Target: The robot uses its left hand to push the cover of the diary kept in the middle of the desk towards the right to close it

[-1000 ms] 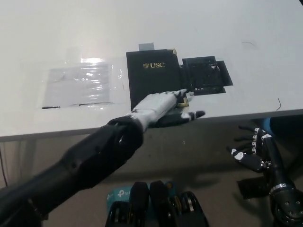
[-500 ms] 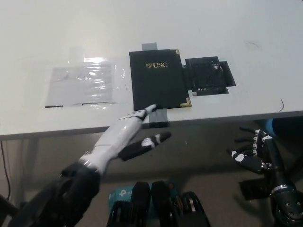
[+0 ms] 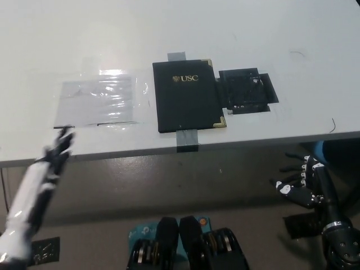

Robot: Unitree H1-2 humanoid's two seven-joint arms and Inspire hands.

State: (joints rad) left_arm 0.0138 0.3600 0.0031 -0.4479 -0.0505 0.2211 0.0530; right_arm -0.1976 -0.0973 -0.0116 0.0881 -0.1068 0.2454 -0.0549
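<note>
the diary (image 3: 187, 96) is lying closed mid-desk (image 3: 236, 34), cover flat, so the closing looks done. the left hand (image 3: 53, 156) is hanging well left of the diary, off the desk edge, released and grasping nothing. the right hand (image 3: 298, 183) is resting below-right of the diary, fingers spread, empty.

I seem to be in a lab or office: a plain white tabletop (image 3: 270, 34) with tape patches (image 3: 187, 139) fixing a USC diary (image 3: 187, 97) in place, a clear plastic sheet (image 3: 101, 101), and bare grey floor (image 3: 225, 180) below.
</note>
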